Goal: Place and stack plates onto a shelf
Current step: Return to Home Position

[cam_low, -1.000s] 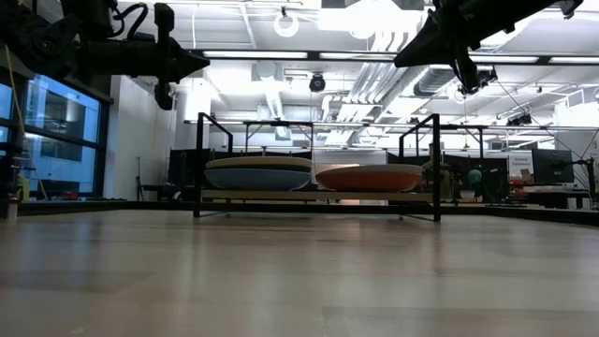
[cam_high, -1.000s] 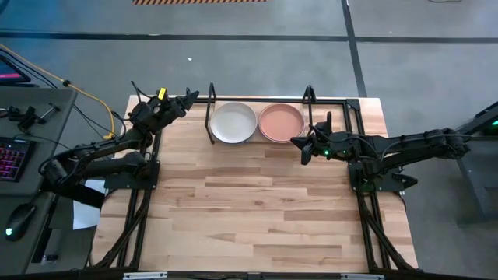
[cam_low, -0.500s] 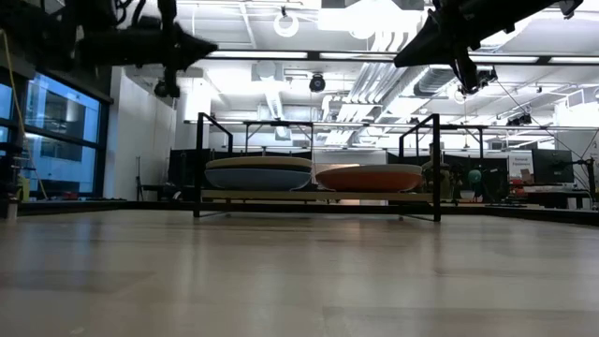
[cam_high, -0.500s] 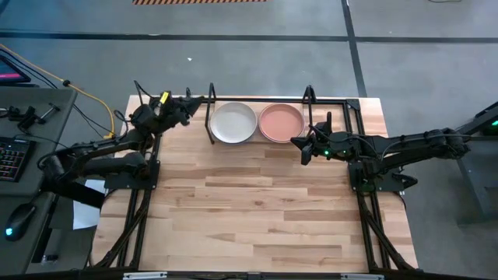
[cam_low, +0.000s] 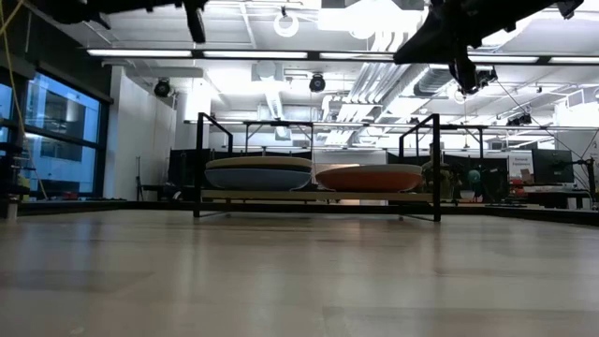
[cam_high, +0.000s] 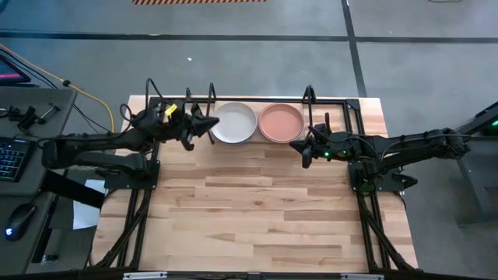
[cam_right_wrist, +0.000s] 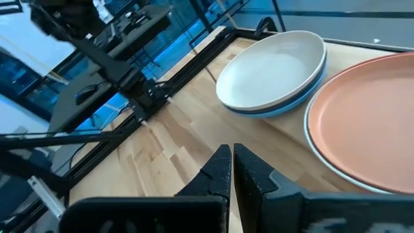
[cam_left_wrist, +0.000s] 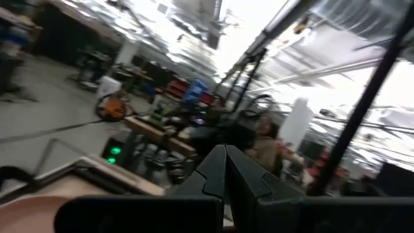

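Observation:
The shelf (cam_high: 336,99) stands at the table's far edge, a light board in a black frame (cam_low: 318,196). Two stacks of plates rest on it. The left stack has a cream plate (cam_high: 233,122) on a blue one (cam_right_wrist: 304,97). The right stack has a terracotta pink plate (cam_high: 281,121) on top (cam_right_wrist: 369,123), over a coral red one (cam_low: 369,178). My left gripper (cam_high: 214,123) hovers shut and empty at the shelf's left end, above plate height (cam_low: 197,17). My right gripper (cam_high: 296,144) hangs shut and empty just near of the right stack (cam_right_wrist: 231,169).
The butcher-block tabletop (cam_high: 257,202) stretches bare toward the near edge. The shelf's black upright loops (cam_high: 309,95) rise at its two ends, beside the plates. A desk with a keyboard (cam_high: 9,159) and mouse sits left of the table.
My left gripper has swung from the table's far-left corner toward the right and slightly nearer, reaching the shelf's left end, and has risen toward the top of the low view. Its fingers stay shut. The right arm and both plate stacks have kept still.

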Motion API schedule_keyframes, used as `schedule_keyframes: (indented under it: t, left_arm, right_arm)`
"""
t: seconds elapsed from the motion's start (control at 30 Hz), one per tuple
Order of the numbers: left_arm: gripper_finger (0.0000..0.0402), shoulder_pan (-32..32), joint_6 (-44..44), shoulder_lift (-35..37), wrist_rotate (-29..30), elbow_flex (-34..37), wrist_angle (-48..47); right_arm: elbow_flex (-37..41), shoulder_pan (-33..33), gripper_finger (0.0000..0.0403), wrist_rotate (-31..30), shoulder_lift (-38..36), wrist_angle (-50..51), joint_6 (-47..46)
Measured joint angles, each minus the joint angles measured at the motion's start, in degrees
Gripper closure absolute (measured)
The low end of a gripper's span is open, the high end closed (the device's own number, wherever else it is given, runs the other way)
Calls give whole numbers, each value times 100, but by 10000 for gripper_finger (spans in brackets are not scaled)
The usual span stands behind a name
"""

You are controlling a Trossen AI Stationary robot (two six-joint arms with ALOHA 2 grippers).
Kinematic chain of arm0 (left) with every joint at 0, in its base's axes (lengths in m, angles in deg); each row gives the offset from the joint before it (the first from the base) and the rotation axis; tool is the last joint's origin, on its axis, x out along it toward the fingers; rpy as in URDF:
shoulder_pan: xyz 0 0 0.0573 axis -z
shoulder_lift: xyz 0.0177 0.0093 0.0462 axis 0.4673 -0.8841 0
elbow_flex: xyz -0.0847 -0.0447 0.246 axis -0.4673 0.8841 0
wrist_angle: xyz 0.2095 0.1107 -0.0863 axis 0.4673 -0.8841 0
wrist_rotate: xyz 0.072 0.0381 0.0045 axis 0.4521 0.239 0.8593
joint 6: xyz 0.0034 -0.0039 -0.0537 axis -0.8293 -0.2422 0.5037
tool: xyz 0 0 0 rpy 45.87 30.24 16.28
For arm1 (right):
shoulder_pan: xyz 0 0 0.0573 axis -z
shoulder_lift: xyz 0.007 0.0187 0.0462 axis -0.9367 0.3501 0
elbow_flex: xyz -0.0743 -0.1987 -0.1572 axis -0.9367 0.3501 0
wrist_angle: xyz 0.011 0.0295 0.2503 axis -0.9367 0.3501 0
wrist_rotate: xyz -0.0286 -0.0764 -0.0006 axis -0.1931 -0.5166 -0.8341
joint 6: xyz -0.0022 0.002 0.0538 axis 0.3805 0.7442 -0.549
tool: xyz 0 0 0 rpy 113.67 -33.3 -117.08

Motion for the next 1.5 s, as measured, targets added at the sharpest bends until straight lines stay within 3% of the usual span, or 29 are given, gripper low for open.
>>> schedule_keyframes:
  t: [0.4,0.97,1.3,1.5]
  left_arm:
    - [401,1245,-602,397,993,-85,-200]
    - [401,1565,-726,592,944,-58,-192]
    - [402,2140,-911,1070,1472,444,-152]
    - [401,1948,-1055,1879,1542,1412,439]
  right_arm:
    - [0,0,403,397,0,-625,557]
    - [-2,0,403,674,0,-682,603]
    - [-1,0,403,698,0,-684,602]
    - [-2,4,403,696,0,-686,507]
